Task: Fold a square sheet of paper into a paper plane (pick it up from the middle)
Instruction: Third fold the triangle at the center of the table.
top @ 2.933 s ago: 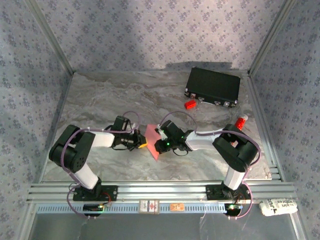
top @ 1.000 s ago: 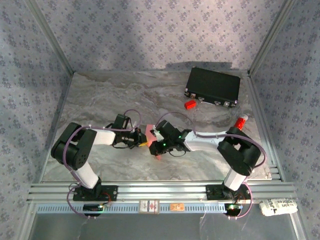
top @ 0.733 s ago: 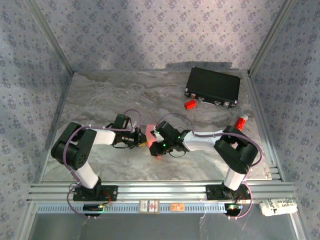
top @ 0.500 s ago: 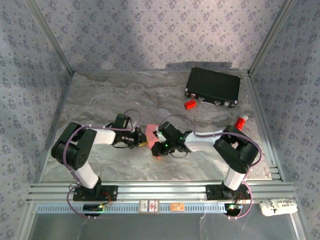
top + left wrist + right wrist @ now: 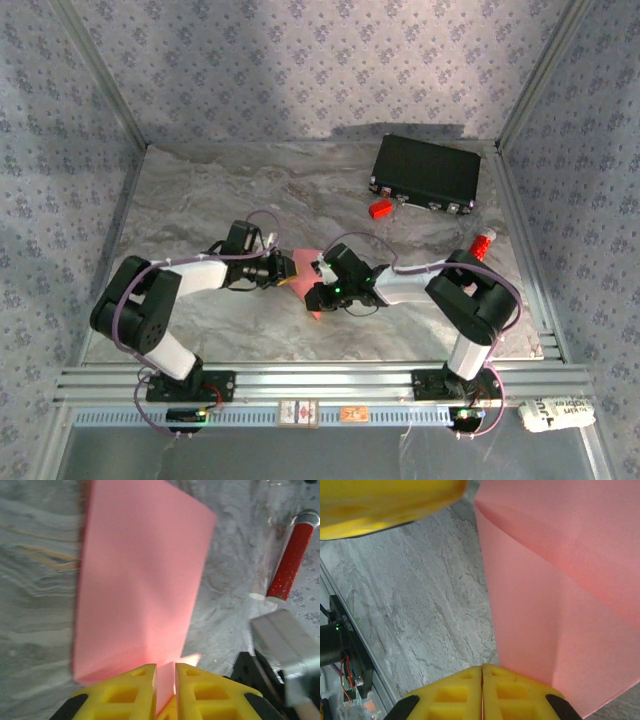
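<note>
Salmon-pink and already creased, the square sheet of paper (image 5: 140, 580) lies on the marble surface (image 5: 200, 200), well apart from the black case (image 5: 425, 172), off its near-left corner. The left gripper (image 5: 165, 667) stands a slit apart above the sheet, with nothing held in the gap. The right gripper (image 5: 482, 667), on the case's side of the sheet, is closed tight at the paper's edge, with no pink in its seam. We judge a crease is being set. We'd press evenly along the fold and keep one edge pinned so the layers can't slip.

One salmon-pink paper sheet (image 5: 140, 580), one black case (image 5: 427, 170), one small red block (image 5: 380, 209), one red-and-white tube (image 5: 482, 243).
</note>
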Robot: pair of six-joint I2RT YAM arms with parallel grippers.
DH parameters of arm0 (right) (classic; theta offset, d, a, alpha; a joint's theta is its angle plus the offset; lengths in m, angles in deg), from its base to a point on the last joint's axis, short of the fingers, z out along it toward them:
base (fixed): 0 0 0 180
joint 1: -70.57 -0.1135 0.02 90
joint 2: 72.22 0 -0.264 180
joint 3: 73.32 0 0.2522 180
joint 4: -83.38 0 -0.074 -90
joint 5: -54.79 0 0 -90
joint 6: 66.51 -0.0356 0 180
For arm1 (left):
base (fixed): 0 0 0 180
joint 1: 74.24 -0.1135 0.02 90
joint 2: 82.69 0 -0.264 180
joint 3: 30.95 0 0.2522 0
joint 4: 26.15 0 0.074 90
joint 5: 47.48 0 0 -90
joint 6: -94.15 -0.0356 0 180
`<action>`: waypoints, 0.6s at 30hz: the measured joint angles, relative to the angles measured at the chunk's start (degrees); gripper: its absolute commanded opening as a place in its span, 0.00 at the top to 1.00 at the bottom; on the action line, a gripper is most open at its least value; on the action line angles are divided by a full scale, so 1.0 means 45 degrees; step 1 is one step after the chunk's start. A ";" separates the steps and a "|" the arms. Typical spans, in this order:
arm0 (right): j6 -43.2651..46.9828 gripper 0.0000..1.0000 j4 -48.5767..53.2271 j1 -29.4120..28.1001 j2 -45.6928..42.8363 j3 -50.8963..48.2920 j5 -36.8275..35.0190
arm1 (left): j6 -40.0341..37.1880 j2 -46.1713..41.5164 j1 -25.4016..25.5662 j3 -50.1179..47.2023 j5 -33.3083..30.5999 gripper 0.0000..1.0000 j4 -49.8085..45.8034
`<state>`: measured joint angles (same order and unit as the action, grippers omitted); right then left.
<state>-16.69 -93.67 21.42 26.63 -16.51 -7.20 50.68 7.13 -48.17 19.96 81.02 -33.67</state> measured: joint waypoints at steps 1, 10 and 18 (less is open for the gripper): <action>-0.0034 0.91 -0.0044 0.0015 0.0015 -0.0029 0.0034 | 0.0005 -0.0092 0.0117 0.0029 0.0005 0.84 -0.0005; -0.0180 0.91 -0.0325 0.0180 0.0019 -0.0180 0.0107 | 0.0389 0.0427 0.1030 0.0044 -0.0044 0.87 0.0408; -0.0189 0.91 -0.0335 0.0243 0.0019 -0.0204 0.0126 | 0.0573 0.1491 0.1161 0.0049 -0.0049 0.87 0.0865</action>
<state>-17.54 -95.18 22.51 26.72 -17.43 -6.64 53.25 13.84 -42.95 20.18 80.80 -29.78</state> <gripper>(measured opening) 0.087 0.131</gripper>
